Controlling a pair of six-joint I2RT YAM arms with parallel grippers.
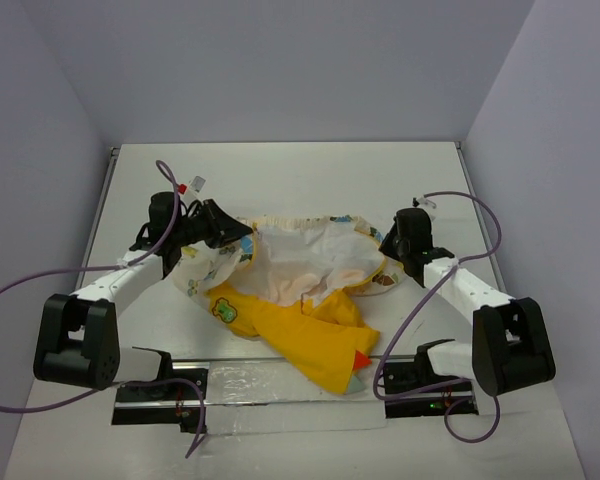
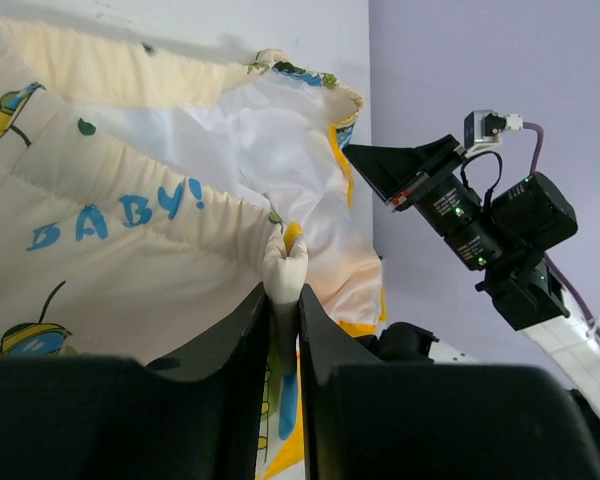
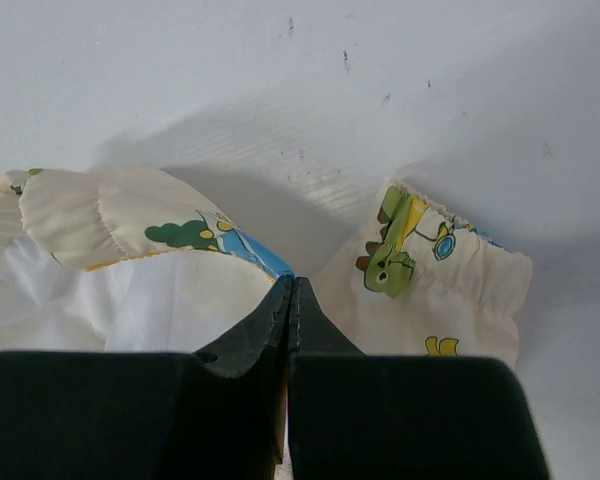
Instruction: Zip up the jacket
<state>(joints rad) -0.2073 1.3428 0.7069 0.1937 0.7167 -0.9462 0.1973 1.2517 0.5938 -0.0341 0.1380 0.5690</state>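
The jacket lies open across the middle of the table, yellow side toward me with a green patch and a red tip, and its white lining faces up. My left gripper is at its left edge, its jaws slightly open around a bunched fold of cream printed cloth near the "BABY!" print. My right gripper is at the right edge, its jaws pressed together on the thin cloth edge at its tips. A cream cuff with a dinosaur print lies just to its right. No zipper shows.
The arm bases and a rail with a clear plastic sheet run along the near edge. Purple cables loop beside both arms. White walls close in the table on three sides. The right arm shows in the left wrist view.
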